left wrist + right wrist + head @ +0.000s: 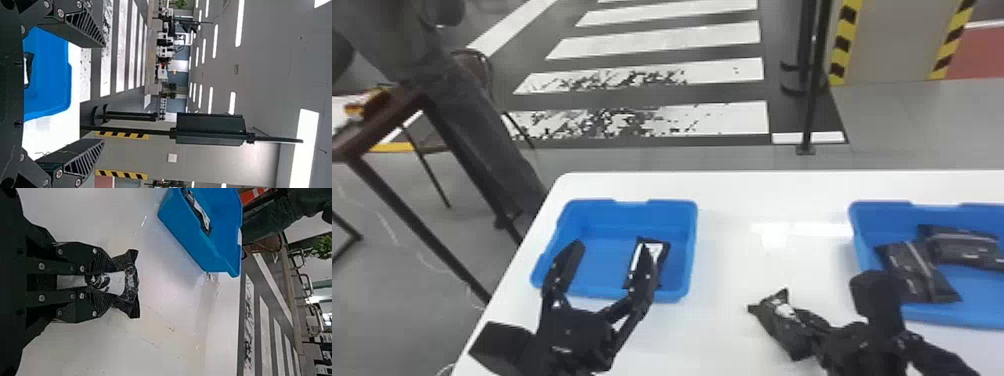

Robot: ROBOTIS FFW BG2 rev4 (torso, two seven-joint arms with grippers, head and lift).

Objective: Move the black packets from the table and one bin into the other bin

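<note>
black and flat, the two fingers of my left pincer (pixel 612 246) stand wide apart at the near side of the left blue bin (pixel 627 220), pointing forward, one toward each side of it. that arm comes in from the bottom edge of the head view. one black packet (pixel 633 265) lies in that bin, partly behind my inner finger.

my right pincer (pixel 809 327) is angled across toward my left, its fingers closed on another packet (pixel 779 320), gripped at one end so that the rest juts out past the tips. i have it between the two bins, over the white table (pixel 732 280); whether it touches the tabletop i cannot tell. to the right, two more packets (pixel 917 270) lie against each other in the right blue bin (pixel 862 235).
</note>
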